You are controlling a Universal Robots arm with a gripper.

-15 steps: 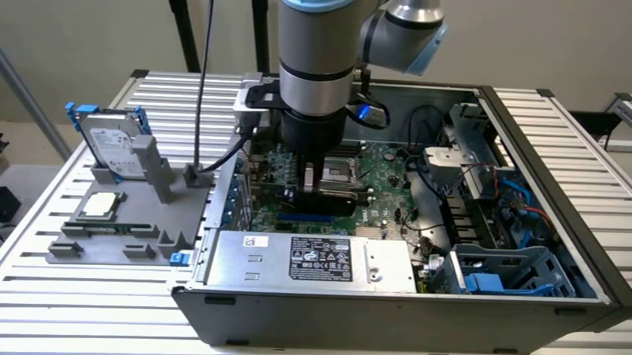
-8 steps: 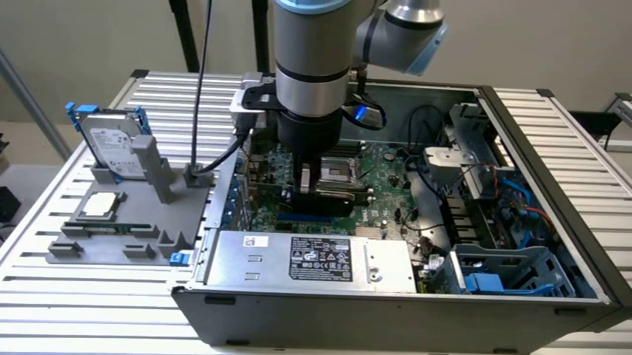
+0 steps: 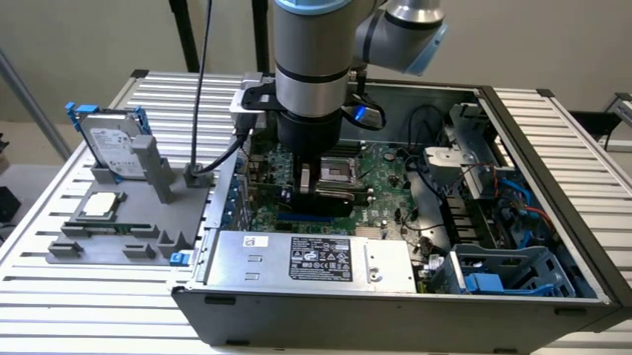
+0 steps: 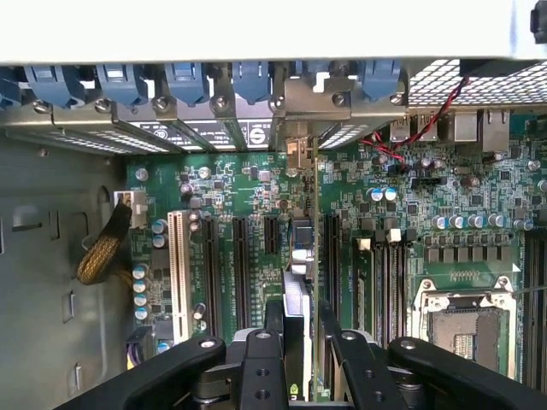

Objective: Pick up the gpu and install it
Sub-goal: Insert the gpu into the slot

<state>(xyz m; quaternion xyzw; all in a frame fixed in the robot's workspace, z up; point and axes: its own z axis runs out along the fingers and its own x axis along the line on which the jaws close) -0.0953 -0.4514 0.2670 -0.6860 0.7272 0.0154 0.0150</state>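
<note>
- Grey, silver-jointed robot arm point(image 3: 311, 59): lowered vertically into the open grey computer case point(image 3: 553, 222).
- Black two-fingered gripper point(image 4: 297, 342): positioned over the green motherboard point(image 3: 380, 166), near the row of expansion slots; black fingers point(image 4: 261, 359) narrowed on an edge-on card.
- Thin green circuit-board gpu with silver metal end bracket point(image 4: 297, 295): clamped between the fingers, standing on edge and upright, running from the gripper toward the rear wall of the case; silver bracket end point(image 4: 297, 154) close to the slot openings under the blue plastic retention clips point(image 4: 184, 81). Seating in the slot beneath cannot be told.
- Black expansion slots point(image 4: 241, 260) and one white slot point(image 4: 179, 260): lying parallel to the held card, on either side of it.
- Empty metal-framed processor socket point(image 4: 461, 320): on the motherboard, beside the memory slots.
- Silver power-supply box with a black label point(image 3: 311, 260): along the near wall of the case in the exterior view.
- Grey parts fixture point(image 3: 118, 222): on the slatted metal table point(image 3: 59, 296), at the exterior view's left of the case.
- Silver hard drive in a blue frame point(image 3: 112, 144): standing upright in the fixture; square silver processor chip point(image 3: 102, 205) lying flat just in front of it.
</note>
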